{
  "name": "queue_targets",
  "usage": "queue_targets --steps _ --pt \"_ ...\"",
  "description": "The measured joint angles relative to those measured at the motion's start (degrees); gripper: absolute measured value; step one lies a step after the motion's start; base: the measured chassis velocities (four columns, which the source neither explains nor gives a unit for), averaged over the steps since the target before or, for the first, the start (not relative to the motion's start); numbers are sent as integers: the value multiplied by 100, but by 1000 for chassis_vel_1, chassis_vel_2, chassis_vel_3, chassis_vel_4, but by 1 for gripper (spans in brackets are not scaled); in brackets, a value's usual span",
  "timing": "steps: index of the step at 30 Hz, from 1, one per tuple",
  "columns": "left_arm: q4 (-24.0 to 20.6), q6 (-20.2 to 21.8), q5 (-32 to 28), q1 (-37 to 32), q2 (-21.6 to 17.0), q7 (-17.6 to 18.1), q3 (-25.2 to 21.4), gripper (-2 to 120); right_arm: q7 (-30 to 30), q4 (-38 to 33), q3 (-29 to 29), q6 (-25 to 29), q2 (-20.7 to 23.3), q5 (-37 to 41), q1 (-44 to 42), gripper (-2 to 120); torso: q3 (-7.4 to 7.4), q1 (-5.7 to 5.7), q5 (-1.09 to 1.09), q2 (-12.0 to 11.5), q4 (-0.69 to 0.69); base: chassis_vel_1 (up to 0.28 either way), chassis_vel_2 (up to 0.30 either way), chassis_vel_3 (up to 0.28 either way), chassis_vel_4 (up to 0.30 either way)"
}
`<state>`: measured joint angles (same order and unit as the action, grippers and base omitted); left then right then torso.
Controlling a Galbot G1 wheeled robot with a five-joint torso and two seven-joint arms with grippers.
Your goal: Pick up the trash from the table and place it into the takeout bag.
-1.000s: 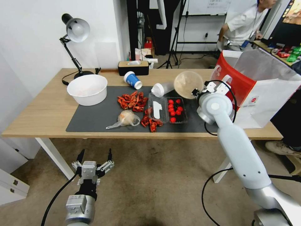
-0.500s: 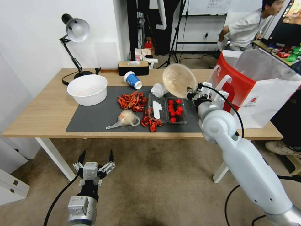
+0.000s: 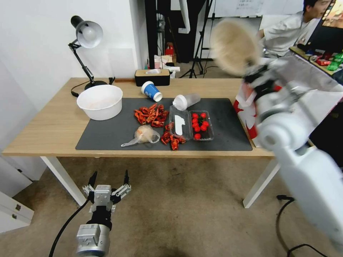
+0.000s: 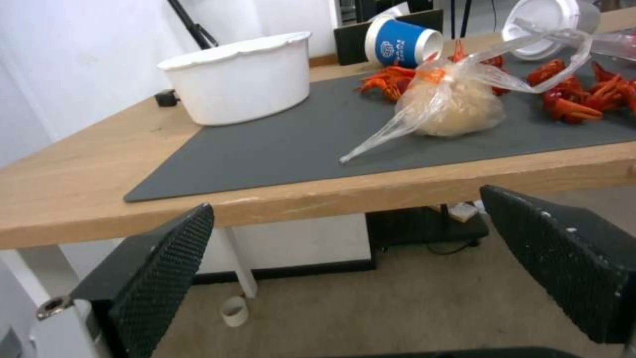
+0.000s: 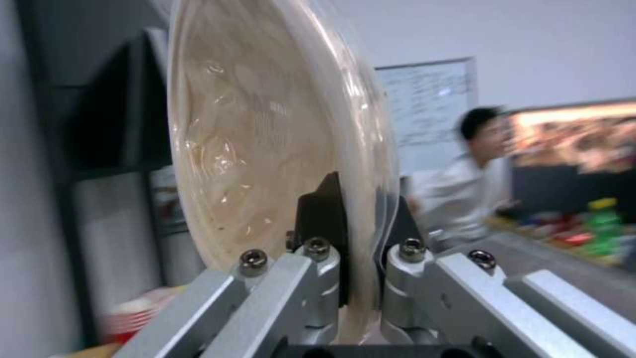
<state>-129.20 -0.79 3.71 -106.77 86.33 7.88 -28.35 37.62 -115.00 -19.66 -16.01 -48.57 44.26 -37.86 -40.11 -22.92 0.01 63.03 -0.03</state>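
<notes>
Right gripper [image 3: 258, 73] – tan bowl [image 3: 234, 46] above takeout bag [image 3: 250, 116] rim

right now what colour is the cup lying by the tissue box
Blue with a white rim, the paper cup; clearest in the left wrist view.

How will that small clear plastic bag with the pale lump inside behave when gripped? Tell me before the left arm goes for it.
The small clear plastic bag will probably be floppy: its film is crinkled and trails loose tails across the dark grey mat. It likely sags around the lump when lifted. The thin, glossy film may slip between fingers, so a bunched part looks safer.
</notes>
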Motion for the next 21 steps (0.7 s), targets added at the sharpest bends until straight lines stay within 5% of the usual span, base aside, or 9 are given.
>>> queue_targets --steps 7,21 --pt "-1 1 0 15 2 -1 7 100 465 198 -254 -374 200 46 -102 0 0 0 0 0 3 0 0 0 0" --pt "-90 8 -11 -77 -23 -8 -45 100 560 332 -222 -563 83 109 -212 50 0 0 -2 -1 3 0 0 0 0"
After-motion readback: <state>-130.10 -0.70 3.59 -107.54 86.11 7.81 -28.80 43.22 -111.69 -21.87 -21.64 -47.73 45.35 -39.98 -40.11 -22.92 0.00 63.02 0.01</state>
